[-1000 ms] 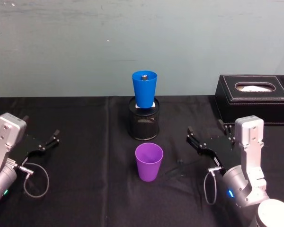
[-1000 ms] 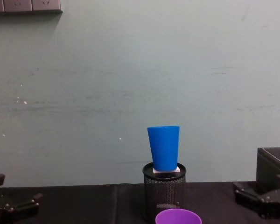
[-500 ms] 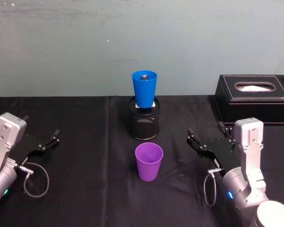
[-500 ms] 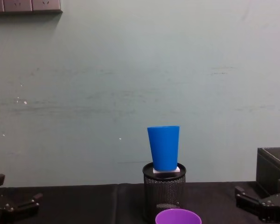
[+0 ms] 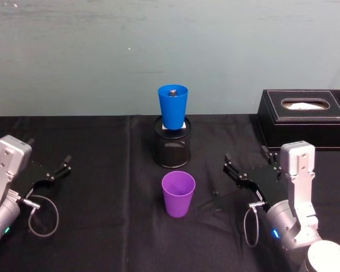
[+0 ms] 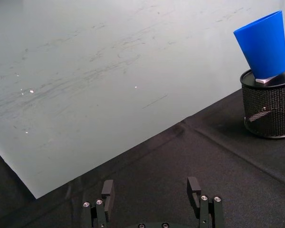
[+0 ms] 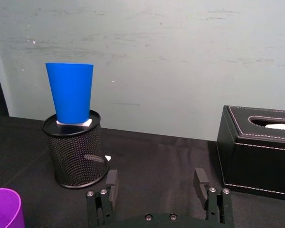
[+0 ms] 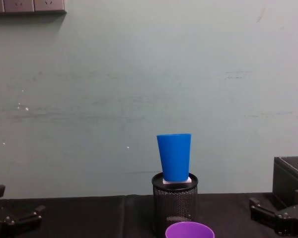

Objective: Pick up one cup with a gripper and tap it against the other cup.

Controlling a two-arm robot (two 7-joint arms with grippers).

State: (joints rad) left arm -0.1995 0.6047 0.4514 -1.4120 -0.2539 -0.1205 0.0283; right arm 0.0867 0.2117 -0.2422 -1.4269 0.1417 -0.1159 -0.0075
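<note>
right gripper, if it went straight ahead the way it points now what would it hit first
Probably nothing on the table: the open right gripper aims between the mesh pen holder and tissue box, toward the wall. Depth is uncertain.

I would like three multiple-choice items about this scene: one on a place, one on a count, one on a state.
1. Where does the blue cup stand?
A. on top of the mesh pen holder
B. on the black cloth
C. inside the tissue box

2. How many plastic cups are there?
A. one
B. two
C. three

3. In what state is the right gripper?
A. shut on the purple cup
B. open and empty
C. shut on the blue cup

Answers: 1 A, its base rests on the holder's top. 2 B, the blue cup and the purple cup in front of the holder. 3 B, its fingers stand apart, off to the purple cup's right; the left gripper is open too.
</note>
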